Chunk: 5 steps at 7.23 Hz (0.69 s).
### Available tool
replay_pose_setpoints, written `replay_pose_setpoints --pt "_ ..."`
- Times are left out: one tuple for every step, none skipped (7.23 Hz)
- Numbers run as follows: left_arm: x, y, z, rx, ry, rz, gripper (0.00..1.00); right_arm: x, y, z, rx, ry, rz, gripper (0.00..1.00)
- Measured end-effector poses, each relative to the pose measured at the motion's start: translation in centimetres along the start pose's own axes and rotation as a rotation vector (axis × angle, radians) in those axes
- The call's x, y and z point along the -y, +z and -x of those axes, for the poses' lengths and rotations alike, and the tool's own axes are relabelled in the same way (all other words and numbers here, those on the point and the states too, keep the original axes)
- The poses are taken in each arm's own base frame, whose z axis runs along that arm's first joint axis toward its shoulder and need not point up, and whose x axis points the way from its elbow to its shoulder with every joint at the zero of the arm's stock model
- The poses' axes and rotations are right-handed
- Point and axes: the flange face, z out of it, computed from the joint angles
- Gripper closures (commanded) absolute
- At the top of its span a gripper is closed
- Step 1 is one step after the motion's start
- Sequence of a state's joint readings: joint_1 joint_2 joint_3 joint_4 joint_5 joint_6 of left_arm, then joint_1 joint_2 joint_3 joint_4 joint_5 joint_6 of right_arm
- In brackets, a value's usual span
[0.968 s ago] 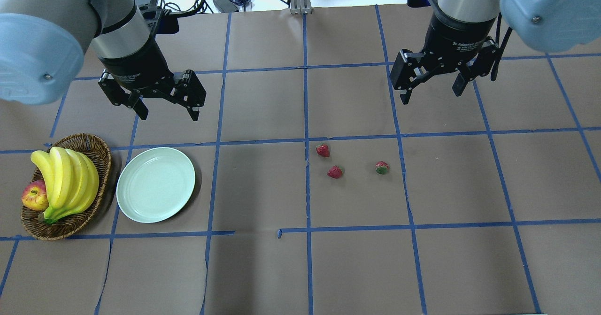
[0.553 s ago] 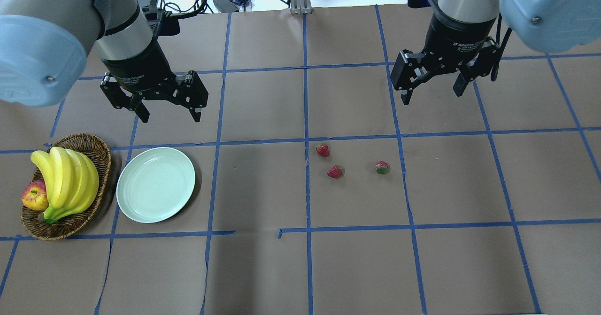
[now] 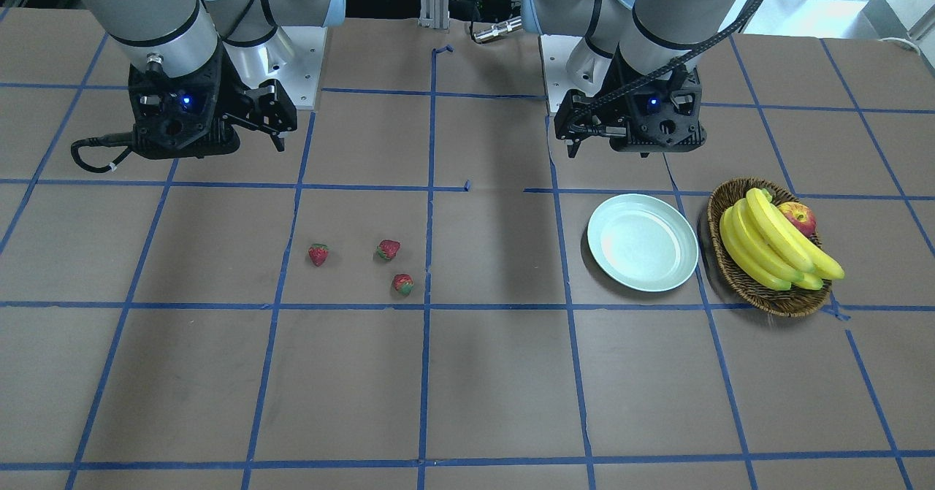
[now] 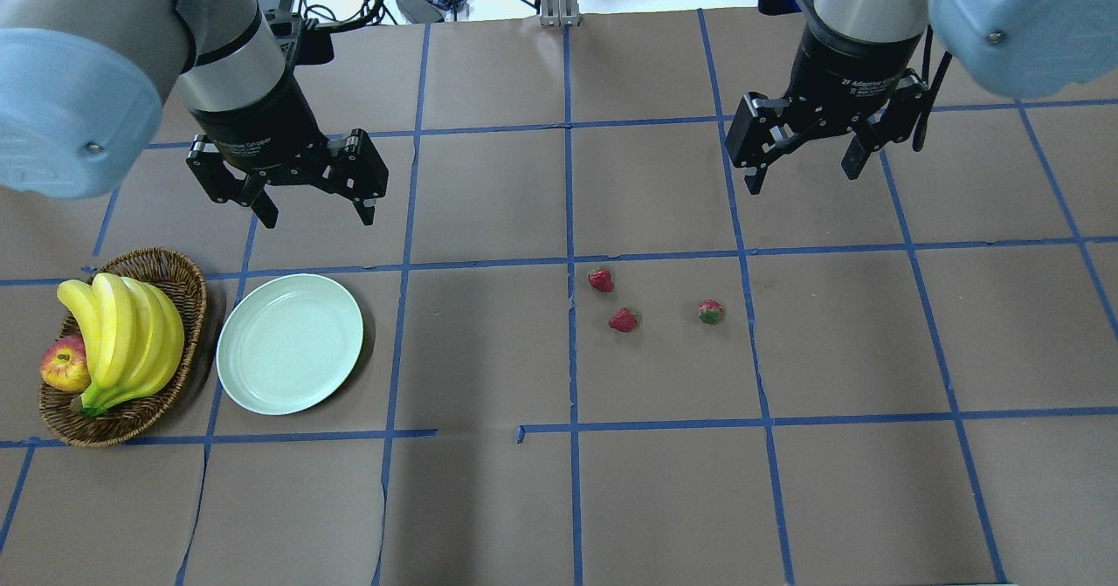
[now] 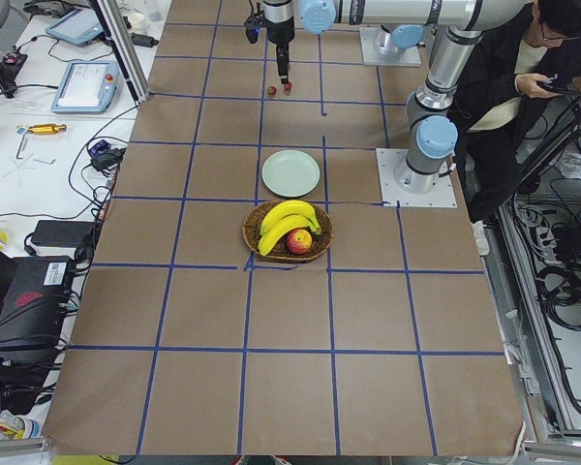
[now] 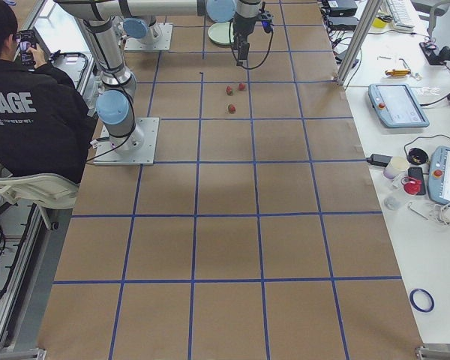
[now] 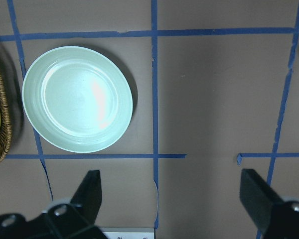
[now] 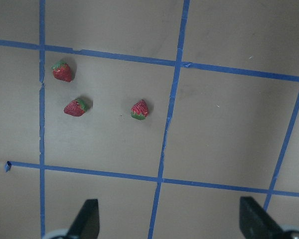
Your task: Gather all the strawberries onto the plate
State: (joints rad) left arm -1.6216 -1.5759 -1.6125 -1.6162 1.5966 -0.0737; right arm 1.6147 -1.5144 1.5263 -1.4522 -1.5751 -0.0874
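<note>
From across the room, three small red strawberries with green leafy caps (image 4: 623, 320) lie loose on the brown paper-covered table (image 4: 664, 499), which is marked in squares with blue tape. They sit about midway between the robot's edge and the operators' edge, a little toward the robot's right end. Two of them lie close together beside a tape line. The third (image 4: 711, 312) lies apart, nearer the right end. None of them touch.

The round, shallow, pale mint-green plate (image 4: 290, 343) lies well apart from them toward the table's left end, with nothing on it. Just beside it, closer to the left end, stands a brown woven wicker basket (image 4: 166, 258) holding a bunch of yellow bananas (image 4: 131, 333) and a red-yellow apple (image 4: 63, 366).

The left gripper (image 4: 317, 217) hangs in the air near the plate, its black fingers spread wide and holding nothing. The right gripper (image 4: 802, 180) hovers above the table near the strawberries, its fingers likewise spread and holding nothing.

A person in a dark top (image 6: 30, 112) sits behind the robot's bases.
</note>
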Motion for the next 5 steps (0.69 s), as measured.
replay_pose_setpoints --pt "-0.03 -0.02 -0.09 -0.001 -0.002 -0.001 0.0 0.1 0.15 -0.01 -0.002 0.0 0.004 0.0" --pt "-0.08 -0.01 -0.18 -0.001 -0.002 0.0 0.0 0.16 0.22 0.0 -0.001 -0.001 0.006 0.0" --pt "-0.13 0.02 -0.27 -0.001 -0.001 0.002 0.0 0.19 0.27 -0.01 -0.002 -0.001 0.007 0.0" --pt "-0.14 0.04 -0.3 0.0 -0.001 0.002 0.0 0.2 0.31 -0.04 -0.005 -0.001 0.009 0.0" --pt "-0.08 0.13 -0.3 0.001 -0.001 0.004 0.0 0.22 0.37 0.0 -0.004 -0.001 0.01 0.0"
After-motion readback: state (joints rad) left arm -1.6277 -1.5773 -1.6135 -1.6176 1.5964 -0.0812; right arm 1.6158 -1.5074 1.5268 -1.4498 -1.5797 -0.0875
